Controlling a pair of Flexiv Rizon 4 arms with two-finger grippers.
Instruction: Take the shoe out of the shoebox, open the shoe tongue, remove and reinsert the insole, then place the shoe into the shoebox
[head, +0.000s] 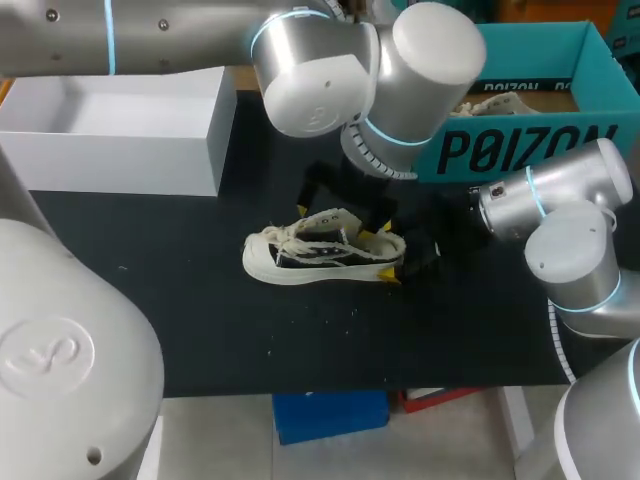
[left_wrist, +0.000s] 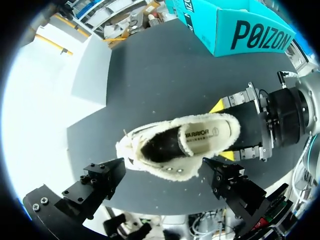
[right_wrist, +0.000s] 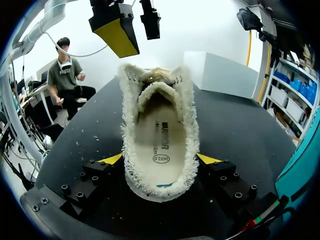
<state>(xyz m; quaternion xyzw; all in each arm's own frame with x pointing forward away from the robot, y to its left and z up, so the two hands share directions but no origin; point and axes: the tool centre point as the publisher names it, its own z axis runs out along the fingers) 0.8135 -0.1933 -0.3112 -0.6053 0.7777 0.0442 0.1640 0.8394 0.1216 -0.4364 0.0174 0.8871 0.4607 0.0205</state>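
A cream low sneaker with frayed edges (head: 315, 252) lies upright on the black table mat (head: 200, 300), toe toward my left side. Its printed insole (right_wrist: 160, 142) sits inside, and the tongue (right_wrist: 156, 95) lies down over the front of it. My right gripper (head: 385, 257) is at the heel, its yellow tips pressed on both sides of it (right_wrist: 159, 159), shut on the shoe. My left gripper (left_wrist: 164, 170) hangs wide open above the shoe's middle, touching nothing; from the right wrist it shows over the toe (right_wrist: 134, 27). The teal shoebox (head: 530, 100) stands at the back right.
A white box lid (head: 120, 130) lies at the back left of the mat. A second cream shoe (head: 495, 103) rests inside the teal shoebox. The mat's front strip and left part hold nothing but small crumbs.
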